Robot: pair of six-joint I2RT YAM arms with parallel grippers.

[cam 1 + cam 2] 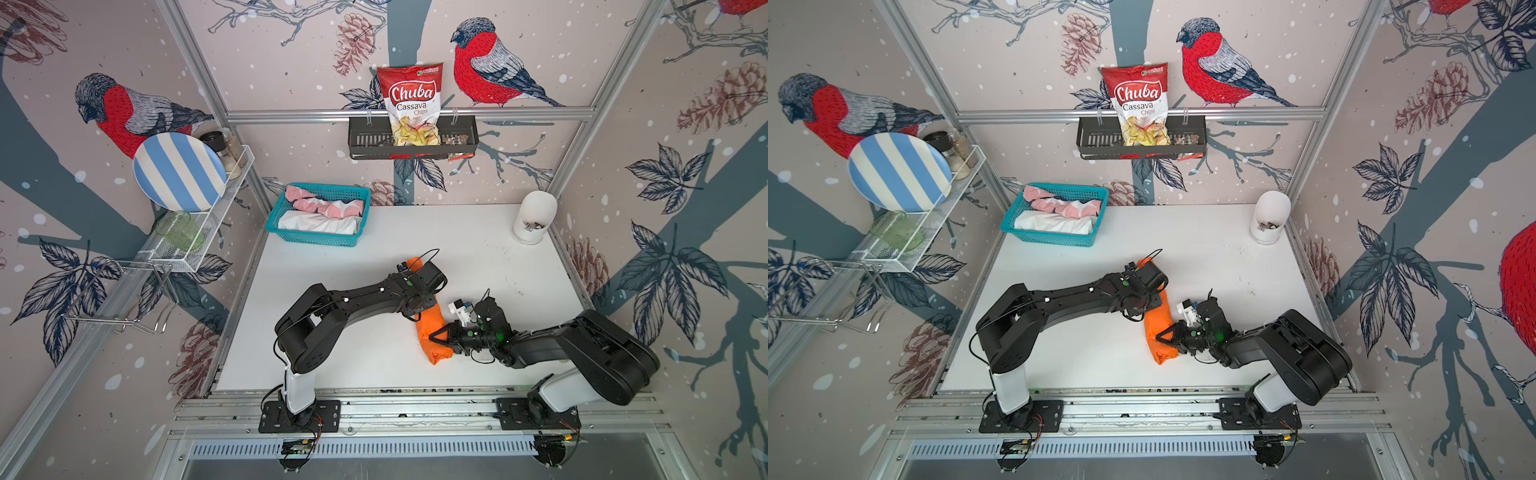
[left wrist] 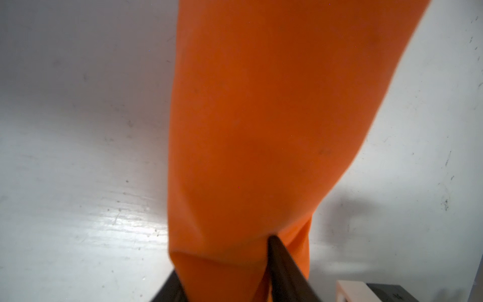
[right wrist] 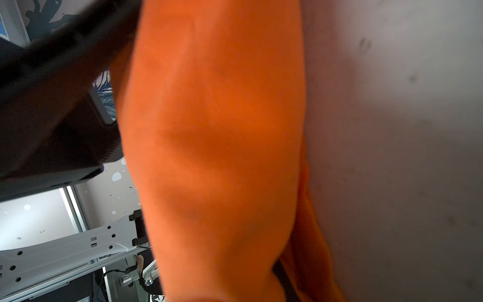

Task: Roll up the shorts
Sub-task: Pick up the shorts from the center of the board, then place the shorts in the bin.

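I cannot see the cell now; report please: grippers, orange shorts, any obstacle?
Left gripper closing, right gripper shut on orange shorts. Shorts rolled, lying on table. White pair and pink pair in basket, no obstacle near.

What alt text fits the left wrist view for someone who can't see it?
Rolled orange shorts fill most of the view, lying on the scuffed white table. Nearest the camera, the left gripper is closing its dark fingers on the roll's middle.
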